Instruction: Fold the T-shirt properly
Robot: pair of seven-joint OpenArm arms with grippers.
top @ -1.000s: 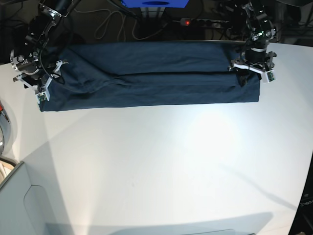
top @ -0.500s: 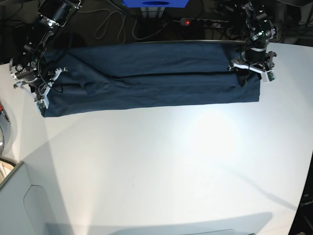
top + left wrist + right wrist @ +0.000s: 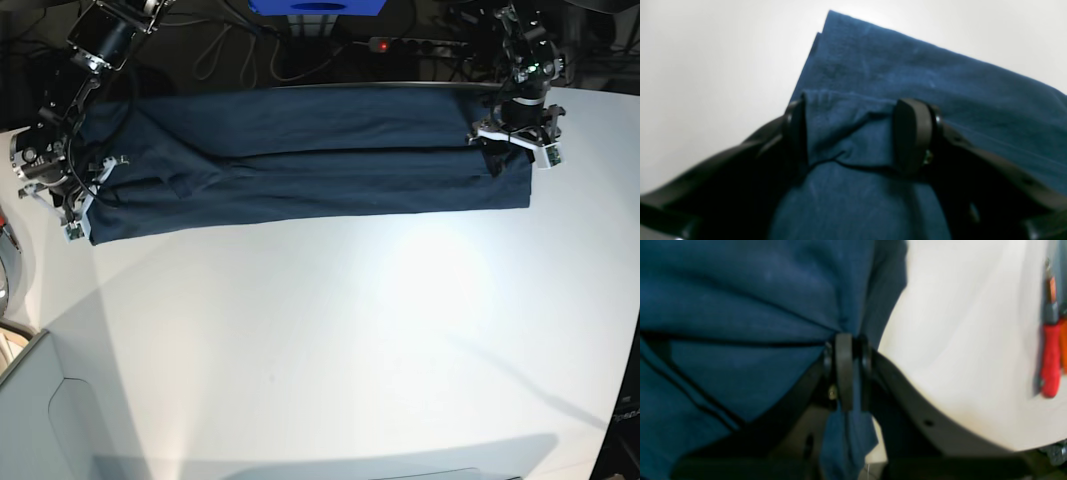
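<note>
The dark navy T-shirt (image 3: 320,160) lies as a long folded band across the far half of the white table (image 3: 350,340). At the band's left end in the base view, my right gripper (image 3: 75,200) is shut on the cloth. The right wrist view shows that gripper (image 3: 846,370) with its fingers pressed together on a pinched edge of the T-shirt (image 3: 740,306). At the band's right end my left gripper (image 3: 510,145) is held over the shirt. In the left wrist view my left gripper (image 3: 853,133) is open, its fingers wide apart with a raised fold of the T-shirt (image 3: 907,76) between them.
Behind the table's far edge are a power strip with a red light (image 3: 400,45), cables and a blue box (image 3: 318,8). Red-handled tools (image 3: 1050,363) lie beyond the right gripper. A grey surface (image 3: 40,420) sits at the near left corner.
My right gripper has shut on the shirt's left end and drawn it a little nearer, stretching the band. The left arm has not moved.
</note>
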